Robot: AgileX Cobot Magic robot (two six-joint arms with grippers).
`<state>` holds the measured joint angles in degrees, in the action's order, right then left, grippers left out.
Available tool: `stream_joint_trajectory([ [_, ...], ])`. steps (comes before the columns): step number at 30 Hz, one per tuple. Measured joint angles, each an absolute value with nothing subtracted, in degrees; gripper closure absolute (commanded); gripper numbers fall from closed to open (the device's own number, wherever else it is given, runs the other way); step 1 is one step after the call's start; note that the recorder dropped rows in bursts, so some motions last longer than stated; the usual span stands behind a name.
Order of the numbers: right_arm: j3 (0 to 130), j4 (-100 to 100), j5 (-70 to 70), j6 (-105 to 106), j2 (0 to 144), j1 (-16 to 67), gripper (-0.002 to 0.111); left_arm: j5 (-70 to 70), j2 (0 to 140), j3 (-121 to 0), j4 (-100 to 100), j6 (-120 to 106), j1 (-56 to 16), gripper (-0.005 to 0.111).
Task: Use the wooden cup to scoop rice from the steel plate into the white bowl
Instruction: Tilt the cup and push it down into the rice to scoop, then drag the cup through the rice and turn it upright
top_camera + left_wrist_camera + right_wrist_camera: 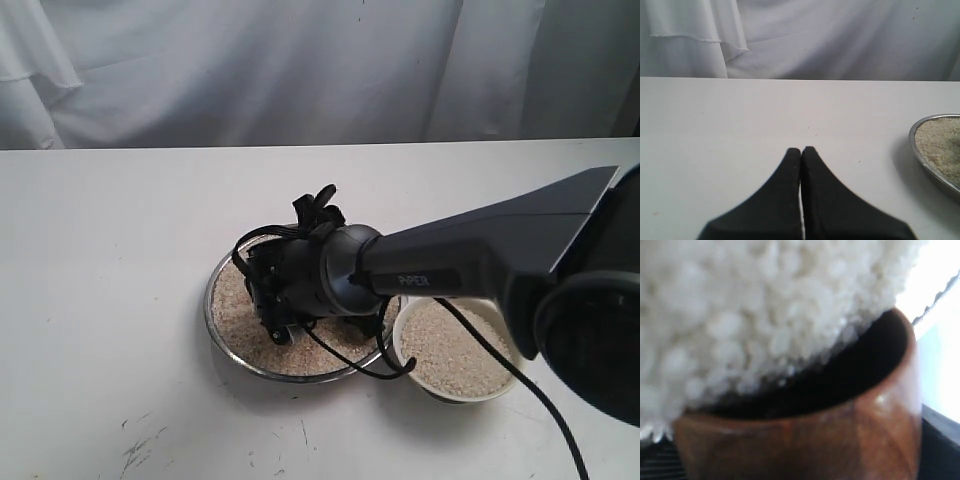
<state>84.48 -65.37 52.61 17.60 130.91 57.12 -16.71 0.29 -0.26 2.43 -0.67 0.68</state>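
Observation:
The steel plate (212, 325) holds a bed of rice (238, 318) in the middle of the table. My right gripper (268, 305) reaches down over the plate's centre, and its wrist hides the cup in the exterior view. In the right wrist view the wooden cup (840, 440) fills the frame, held in the gripper, its dark mouth tilted against a bank of rice (740, 315). The white bowl (400, 350) stands just right of the plate, nearly full of rice (455, 355). My left gripper (801, 150) is shut and empty over bare table, left of the plate's rim (920, 160).
A black cable (520, 385) from the right arm loops over the plate's near rim and crosses the bowl. White cloth (300, 70) hangs behind the table's far edge. Small dark scuffs (140, 450) mark the tabletop at the front left.

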Motion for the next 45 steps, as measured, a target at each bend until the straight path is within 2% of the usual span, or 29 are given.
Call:
stream_joint_trajectory([
  [18,84.48,-61.65,47.50,17.11,130.44,55.94,0.108,-16.71,0.29,-0.26,2.43,-0.67,0.68,0.107],
  [24,84.98,-55.20,43.08,17.56,129.09,52.68,0.108,-16.71,0.29,-0.26,2.43,-0.67,0.68,0.107],
  [45,85.60,-38.78,36.49,28.71,127.76,51.73,0.108,-16.71,0.29,-0.26,2.43,-0.67,0.68,0.107],
])
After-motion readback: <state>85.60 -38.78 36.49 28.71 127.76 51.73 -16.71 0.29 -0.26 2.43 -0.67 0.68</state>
